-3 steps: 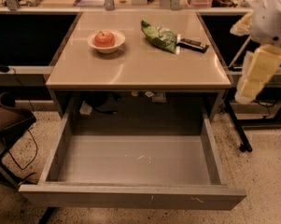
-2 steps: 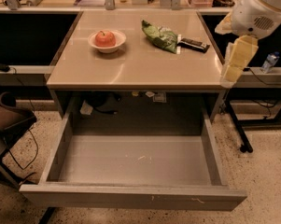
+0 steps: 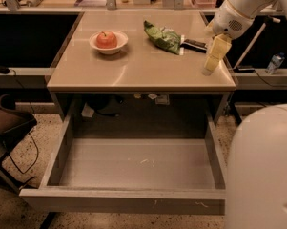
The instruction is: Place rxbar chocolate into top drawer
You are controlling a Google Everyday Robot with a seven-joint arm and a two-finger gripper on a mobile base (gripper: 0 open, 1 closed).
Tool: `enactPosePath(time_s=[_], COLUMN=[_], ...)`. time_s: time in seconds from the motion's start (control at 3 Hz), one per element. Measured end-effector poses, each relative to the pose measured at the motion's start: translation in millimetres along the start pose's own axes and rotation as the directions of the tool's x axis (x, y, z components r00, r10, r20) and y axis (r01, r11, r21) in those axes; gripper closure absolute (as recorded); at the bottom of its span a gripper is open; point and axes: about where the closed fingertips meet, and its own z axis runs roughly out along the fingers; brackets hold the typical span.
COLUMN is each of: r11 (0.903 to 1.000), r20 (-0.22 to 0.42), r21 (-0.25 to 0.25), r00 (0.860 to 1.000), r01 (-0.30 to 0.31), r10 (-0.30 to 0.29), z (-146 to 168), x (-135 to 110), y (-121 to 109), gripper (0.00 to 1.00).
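Item: claw, over desk right edge, fully open, nothing held. At its 10 o'clock: rxbar chocolate, just beside green bag. Hazard: bag snagged with bar.

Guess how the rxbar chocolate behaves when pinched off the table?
The rxbar chocolate lies flat and thin: probably light, hard to get under. Lying close beside the green bag, it may nudge that. The gripper hovers above the table, near the bar.
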Motion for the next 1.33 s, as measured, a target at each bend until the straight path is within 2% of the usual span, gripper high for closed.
enactPosePath(time_s=[0.33,0.67,1.0,1.33], r11=[0.9996,0.9963,0.9937,0.9877], r20=[0.128,0.256,0.275,0.269], r21=[0.026,0.085,0.112,0.152], r00=[0.992,0.967,0.961,0.963], r01=[-0.007,-0.008,-0.003,-0.035], r10=[0.003,-0.014,-0.028,-0.007], z=[18.0,18.4,12.8,8.3], x=[-15.8,-34.6,-41.0,-32.7], y=[-35.4,-62.9,-69.0,-79.3], gripper=[0.0,0.0,0.0,0.0])
